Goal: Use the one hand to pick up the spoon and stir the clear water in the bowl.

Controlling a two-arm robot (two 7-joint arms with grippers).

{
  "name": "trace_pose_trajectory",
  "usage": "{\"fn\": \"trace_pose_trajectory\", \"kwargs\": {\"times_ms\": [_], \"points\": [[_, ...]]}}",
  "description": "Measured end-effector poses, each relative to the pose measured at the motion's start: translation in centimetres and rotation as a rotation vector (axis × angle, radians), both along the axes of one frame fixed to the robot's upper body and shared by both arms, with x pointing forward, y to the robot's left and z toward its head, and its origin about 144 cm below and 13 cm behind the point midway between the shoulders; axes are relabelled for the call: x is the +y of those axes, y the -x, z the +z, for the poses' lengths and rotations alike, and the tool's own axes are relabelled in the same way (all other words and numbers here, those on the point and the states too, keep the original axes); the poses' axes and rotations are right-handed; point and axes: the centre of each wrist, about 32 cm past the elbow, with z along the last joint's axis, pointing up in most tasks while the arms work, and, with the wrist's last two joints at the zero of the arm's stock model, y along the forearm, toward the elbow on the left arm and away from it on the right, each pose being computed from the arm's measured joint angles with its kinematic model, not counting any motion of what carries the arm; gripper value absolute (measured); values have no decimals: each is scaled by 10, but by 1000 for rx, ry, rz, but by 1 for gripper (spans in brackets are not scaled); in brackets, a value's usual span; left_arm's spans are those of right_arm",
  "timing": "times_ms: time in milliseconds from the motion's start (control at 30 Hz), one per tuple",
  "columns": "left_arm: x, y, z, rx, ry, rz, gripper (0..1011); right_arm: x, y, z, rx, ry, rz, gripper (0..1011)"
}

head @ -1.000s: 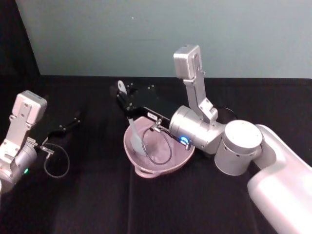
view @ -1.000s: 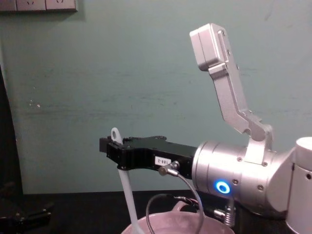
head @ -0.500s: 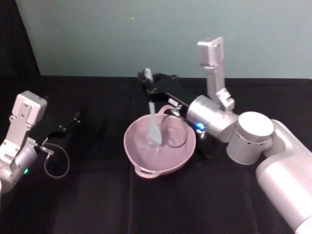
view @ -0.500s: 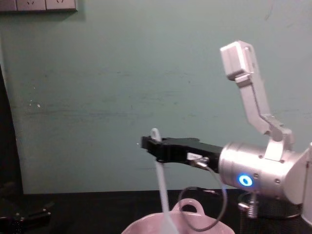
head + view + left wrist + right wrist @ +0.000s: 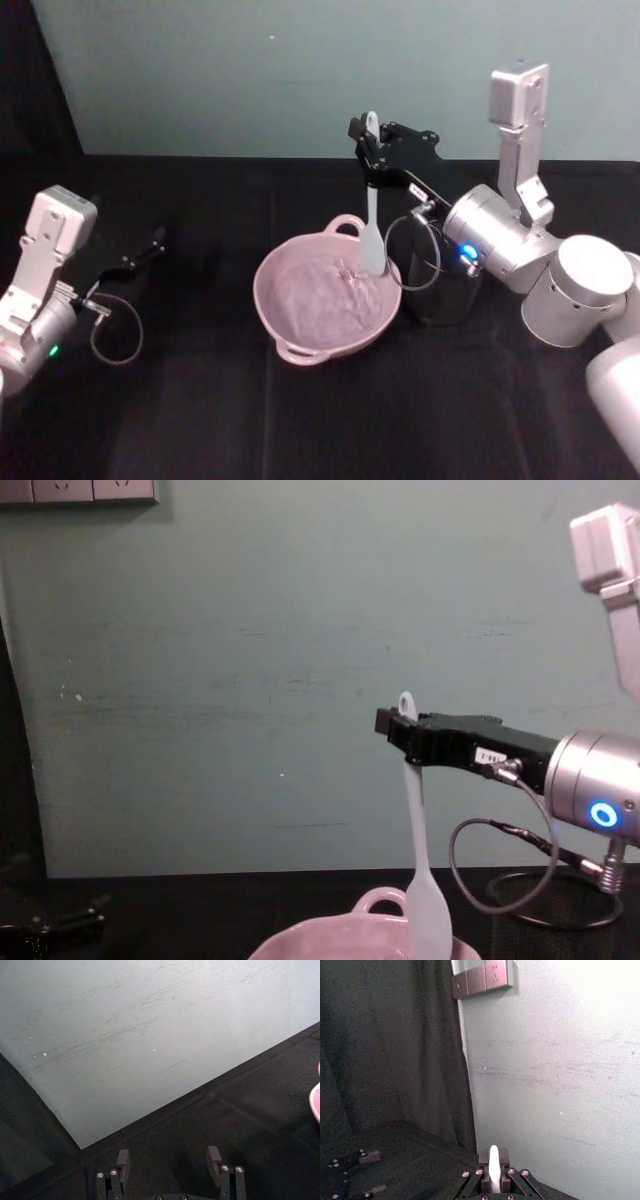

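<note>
Head view: the right gripper (image 5: pixel 368 150) reaches in over the far right side of the pink bowl (image 5: pixel 300 345), its fingers clamped on the spoon (image 5: pixel 372 215) near the handle tip, so the long shaft hangs almost straight down and the paddle blade dips at the bowl's right rim. Holding it high on the handle likely keeps the gripper well clear of the water (image 5: pixel 320 300), which shows as faint glints and a rippled look on the bowl's floor. A black mesh cup (image 5: pixel 440 285) stands just beside the bowl, under the right arm. The left gripper (image 5: pixel 150 245) sits parked well apart, low over the black table (image 5: pixel 200 420).

Left wrist view: the left gripper's fingers (image 5: pixel 215 1157) stand spread with nothing between them, facing bare tabletop and wall; an idle pose that leaves the spoon to one arm.

Right wrist view: the spoon's white handle (image 5: pixel 493 1162) pokes up between the closed pads, centred in the grip.

Chest view: the spoon (image 5: pixel 418 870) hangs upright from the right gripper (image 5: pixel 405 742), the holed tip just above the fingers and the blade reaching down inside the bowl's (image 5: pixel 330 942) rim, near the loop handle (image 5: pixel 380 900). Lifting the spoon out looks under way.
</note>
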Motion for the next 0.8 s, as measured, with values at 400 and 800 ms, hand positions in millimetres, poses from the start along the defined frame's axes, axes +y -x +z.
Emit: {"fn": "trace_pose_trajectory", "kwargs": {"times_ms": [400,800], "points": [[0,0,0,0,0,0,1011,2,16,10,-98,-106,44,111],[0,0,0,0,0,0,1011,-23,36,42,-168,-142,31,111]]}}
